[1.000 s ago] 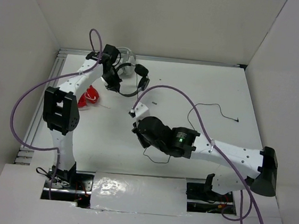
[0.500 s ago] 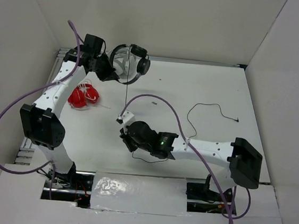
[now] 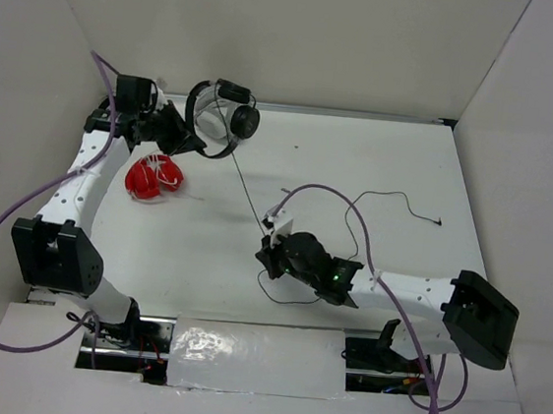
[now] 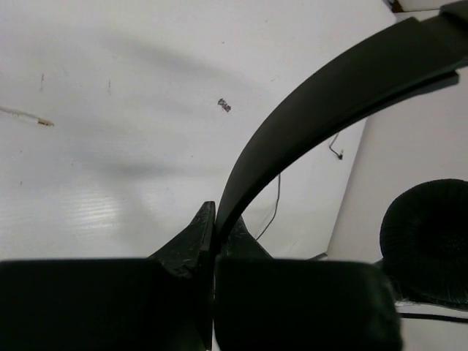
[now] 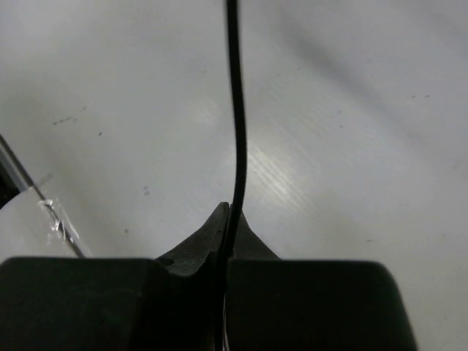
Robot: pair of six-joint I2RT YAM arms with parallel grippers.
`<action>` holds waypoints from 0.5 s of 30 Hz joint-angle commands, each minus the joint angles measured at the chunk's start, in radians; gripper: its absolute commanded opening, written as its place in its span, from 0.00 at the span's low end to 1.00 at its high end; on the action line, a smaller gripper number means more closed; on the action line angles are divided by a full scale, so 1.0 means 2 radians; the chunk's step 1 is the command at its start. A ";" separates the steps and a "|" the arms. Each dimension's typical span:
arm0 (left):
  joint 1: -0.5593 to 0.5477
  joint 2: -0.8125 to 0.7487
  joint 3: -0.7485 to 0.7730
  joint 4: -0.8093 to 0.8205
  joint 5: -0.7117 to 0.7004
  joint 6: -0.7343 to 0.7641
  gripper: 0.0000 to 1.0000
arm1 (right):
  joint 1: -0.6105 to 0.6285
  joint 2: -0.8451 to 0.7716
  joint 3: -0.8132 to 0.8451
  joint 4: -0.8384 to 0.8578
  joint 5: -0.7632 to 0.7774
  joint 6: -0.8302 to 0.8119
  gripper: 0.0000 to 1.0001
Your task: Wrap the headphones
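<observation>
The left gripper point(image 4: 214, 219) squeezed the headphones point(image 3: 244, 122) at eleven o'clock. The right gripper point(image 5: 228, 219) squeezed the tight cable point(image 5: 235, 110) (no wrapping done yet, I think).

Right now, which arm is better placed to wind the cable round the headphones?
Right, probably. The right gripper is shut on the cable, which runs taut to the headphones. The left gripper is clamped on the headband, so it suits steadying them.

No legible text, labels, brands, numbers — none anywhere
</observation>
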 commanded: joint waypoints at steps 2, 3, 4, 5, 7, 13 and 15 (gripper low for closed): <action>0.015 -0.056 -0.023 0.104 0.128 0.053 0.00 | -0.036 -0.031 -0.021 0.074 -0.031 -0.006 0.00; 0.014 -0.067 -0.027 0.115 0.141 0.062 0.00 | -0.044 -0.032 -0.018 0.073 -0.036 -0.012 0.00; 0.014 -0.072 -0.033 0.137 0.178 0.083 0.00 | -0.048 -0.029 -0.015 0.068 -0.038 -0.017 0.00; 0.014 -0.082 -0.041 0.148 0.198 0.095 0.00 | -0.050 -0.027 -0.006 0.059 -0.038 -0.025 0.00; 0.010 -0.091 -0.050 0.174 0.262 0.134 0.00 | -0.061 -0.018 0.000 0.058 -0.040 -0.032 0.00; -0.039 -0.130 -0.069 0.175 0.274 0.248 0.00 | -0.122 -0.030 0.007 0.047 -0.051 -0.045 0.00; -0.055 -0.139 -0.081 0.180 0.269 0.268 0.00 | -0.158 -0.045 0.007 0.041 -0.070 -0.056 0.00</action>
